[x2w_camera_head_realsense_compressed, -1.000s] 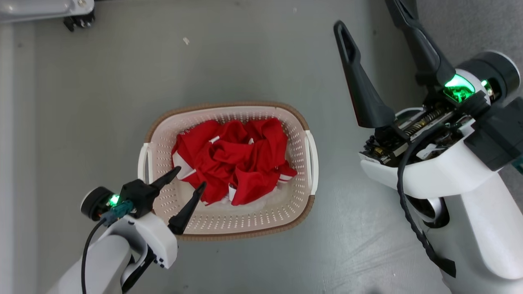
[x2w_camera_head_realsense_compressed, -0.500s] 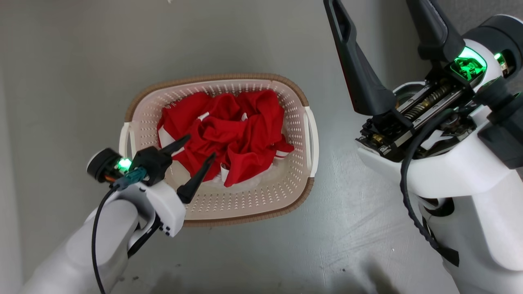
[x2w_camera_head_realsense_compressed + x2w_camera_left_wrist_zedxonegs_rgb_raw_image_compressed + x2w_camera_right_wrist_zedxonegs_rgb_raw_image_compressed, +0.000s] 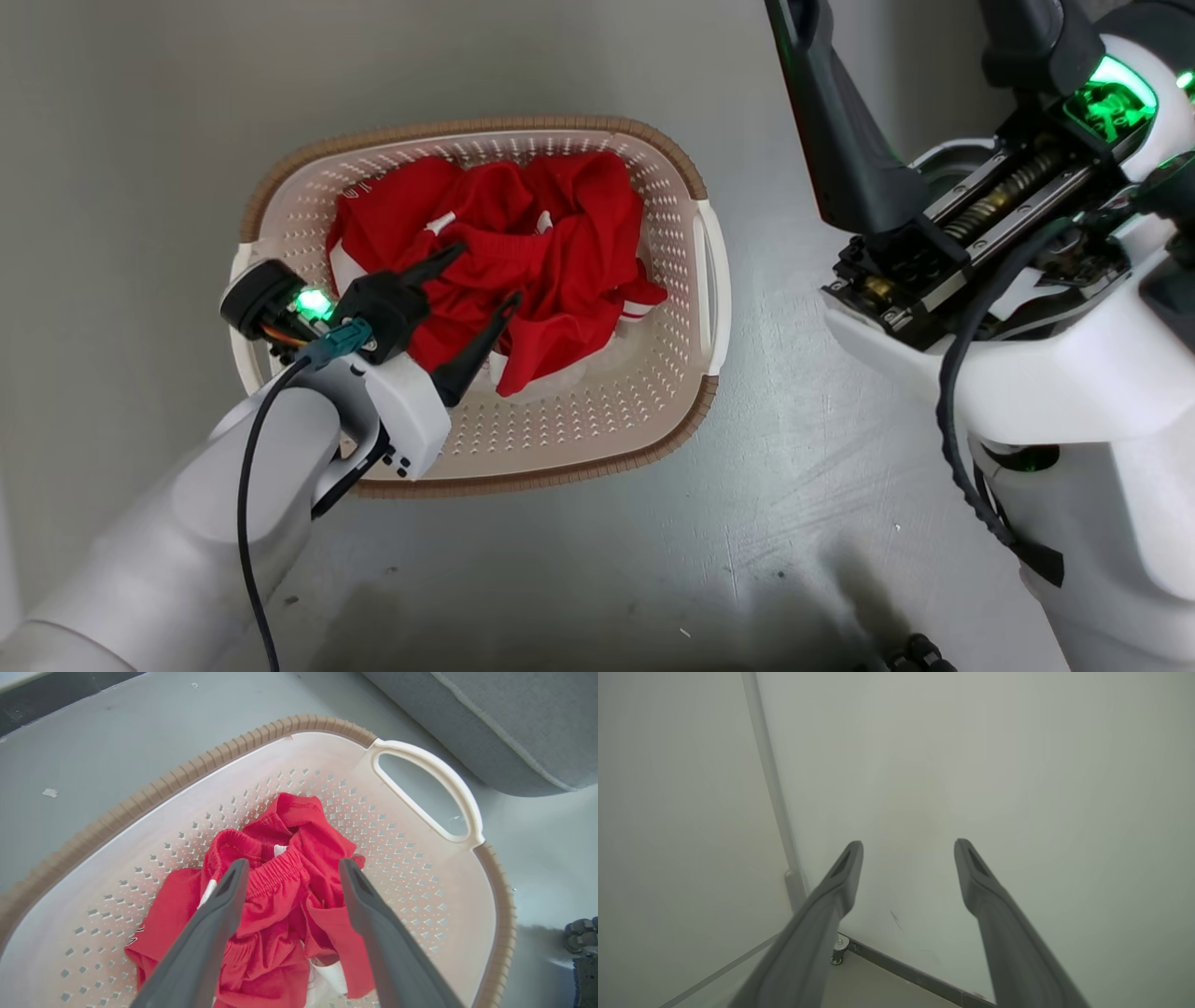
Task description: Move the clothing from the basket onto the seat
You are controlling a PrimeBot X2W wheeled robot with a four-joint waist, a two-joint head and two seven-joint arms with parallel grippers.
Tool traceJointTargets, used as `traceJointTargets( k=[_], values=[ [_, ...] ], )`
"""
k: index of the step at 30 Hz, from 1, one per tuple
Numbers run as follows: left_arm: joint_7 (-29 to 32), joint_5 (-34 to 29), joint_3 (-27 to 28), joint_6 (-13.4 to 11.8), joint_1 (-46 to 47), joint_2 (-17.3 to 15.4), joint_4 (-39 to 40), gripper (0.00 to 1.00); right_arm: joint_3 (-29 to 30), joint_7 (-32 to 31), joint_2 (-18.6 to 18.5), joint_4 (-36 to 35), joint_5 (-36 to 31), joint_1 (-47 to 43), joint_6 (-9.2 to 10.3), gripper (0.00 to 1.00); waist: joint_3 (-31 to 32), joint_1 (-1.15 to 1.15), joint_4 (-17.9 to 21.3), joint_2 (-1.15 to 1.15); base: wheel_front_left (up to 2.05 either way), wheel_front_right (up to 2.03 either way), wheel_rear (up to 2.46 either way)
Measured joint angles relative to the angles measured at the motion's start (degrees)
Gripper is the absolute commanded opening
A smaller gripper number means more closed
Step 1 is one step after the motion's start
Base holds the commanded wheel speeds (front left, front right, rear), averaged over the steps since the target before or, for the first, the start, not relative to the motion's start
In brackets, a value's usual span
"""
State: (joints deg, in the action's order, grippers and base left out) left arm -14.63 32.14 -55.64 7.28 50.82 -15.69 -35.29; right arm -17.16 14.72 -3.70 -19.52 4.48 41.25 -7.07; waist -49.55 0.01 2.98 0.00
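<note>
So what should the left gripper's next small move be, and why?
Probably lower the left gripper a little and close: its open fingers straddle the elastic waistband atop the red clothing piled in the basket, with nothing pinched yet.

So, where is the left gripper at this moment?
In the head view, the left gripper is left of centre, over the left half of the basket, its open jaws pointing into the red clothing.

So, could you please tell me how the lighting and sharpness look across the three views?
Head view: soft, even light, with pale sheen streaks on the floor beside the basket. Left wrist view: clothing sharp, left tool softer toward the bottom edge. Right wrist view: flat, shadowless pale wall, right tool blurred low down.
</note>
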Motion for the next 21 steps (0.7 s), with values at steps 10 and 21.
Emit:
traceJointTargets(
  k=[10,21],
  values=[
    [0.0,-0.2,-3.8,0.0,3.2,0.7,-3.0,1.0,0.2,0.0,0.0,-0.3,0.2,0.4,0.0,1.0,-3.0,0.0,0.6,0.0,0.0,0.0,0.0],
    [3.3,0.1,-4.7,0.0,6.4,1.0,-9.1,1.0,0.9,0.0,0.0,-0.5,0.3,1.7,0.0,1.0,-5.8,0.0,1.2,0.0,0.0,0.0,0.0]
  ],
)
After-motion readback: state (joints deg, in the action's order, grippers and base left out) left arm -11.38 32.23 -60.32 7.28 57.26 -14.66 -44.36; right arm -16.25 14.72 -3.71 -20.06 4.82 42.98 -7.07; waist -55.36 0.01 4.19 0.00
